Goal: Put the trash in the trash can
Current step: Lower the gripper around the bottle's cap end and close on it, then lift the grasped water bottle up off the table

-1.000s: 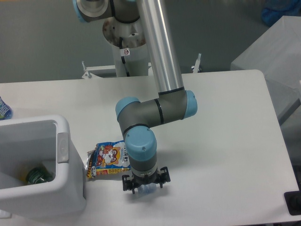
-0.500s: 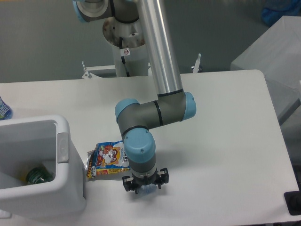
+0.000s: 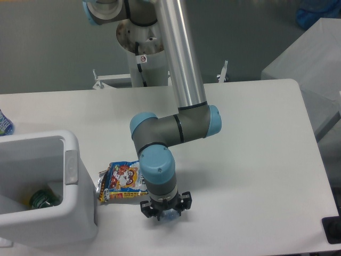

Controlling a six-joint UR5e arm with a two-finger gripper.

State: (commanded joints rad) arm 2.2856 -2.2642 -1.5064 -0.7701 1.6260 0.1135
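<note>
The fixed camera shows us the gripper (image 3: pixel 164 212) nearest of all, low over the table (image 3: pixel 256 160) close to its near edge, pointing straight down. Something pale blue and clear shows between its fingers; we take it for the small bottle (image 3: pixel 169 216), but most of it is hidden under the wrist. We cannot tell whether the jaws are pressed onto it or only standing around it, nor how wide they are set.

Just left of the gripper and a little farther back lies the snack bag (image 3: pixel 123 181), flat on the table, face up, untouched. Its left end comes close to the trash can (image 3: pixel 71 166), which stands at the near left with its opening toward us. Inside it, low down, we see a dark green object (image 3: pixel 41 198); what it is we cannot say.

As we judge it, neither the bottle nor the bag is in the can yet, so both placements remain. The step in hand looks like the pickup of the bottle.
</note>
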